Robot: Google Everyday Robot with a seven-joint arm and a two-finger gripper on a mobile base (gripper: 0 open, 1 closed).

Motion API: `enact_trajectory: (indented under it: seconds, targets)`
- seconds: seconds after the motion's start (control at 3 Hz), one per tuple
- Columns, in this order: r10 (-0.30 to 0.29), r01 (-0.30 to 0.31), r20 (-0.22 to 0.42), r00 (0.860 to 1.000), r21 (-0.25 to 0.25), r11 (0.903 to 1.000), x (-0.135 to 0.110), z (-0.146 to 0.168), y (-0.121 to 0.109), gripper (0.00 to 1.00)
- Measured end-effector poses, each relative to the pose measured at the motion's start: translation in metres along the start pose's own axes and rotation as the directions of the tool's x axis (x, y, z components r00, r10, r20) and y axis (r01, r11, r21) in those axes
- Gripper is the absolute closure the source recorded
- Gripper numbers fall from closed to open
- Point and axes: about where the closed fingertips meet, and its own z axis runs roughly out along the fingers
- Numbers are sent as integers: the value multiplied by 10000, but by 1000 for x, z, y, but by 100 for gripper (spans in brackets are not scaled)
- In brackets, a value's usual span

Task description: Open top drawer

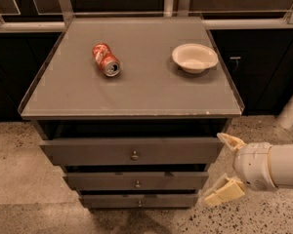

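The top drawer [88, 151] is the widest dark grey front under the tabletop, with a small round metal knob [135, 155] at its centre. It stands pulled out a little, with a dark gap above it. My gripper [224, 167] is at the lower right, just beside the drawer's right end. Its two pale fingers [229, 141] are spread apart, one above the other, and hold nothing. It is well right of the knob.
Two narrower drawers [135, 180] sit below the top one. On the grey tabletop [136, 96] lie a crushed red soda can [106, 59] and a white bowl [195, 57]. Dark cabinets stand behind. Speckled floor [19, 179] surrounds the unit.
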Motion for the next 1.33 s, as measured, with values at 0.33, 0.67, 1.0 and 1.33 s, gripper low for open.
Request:
enact_trajectory:
  seconds: [0.33, 0.67, 1.0, 1.33]
  targets:
    - [38, -38, 77, 10000, 1, 10000, 10, 26, -28, 0]
    - [130, -116, 331, 9994, -422, 9990, 15, 64, -51, 0]
    - [258, -211, 564, 9981, -816, 9964, 18, 94, -67, 0]
    - [263, -185, 609, 9978, -1266, 9918, 19, 122, -78, 0]
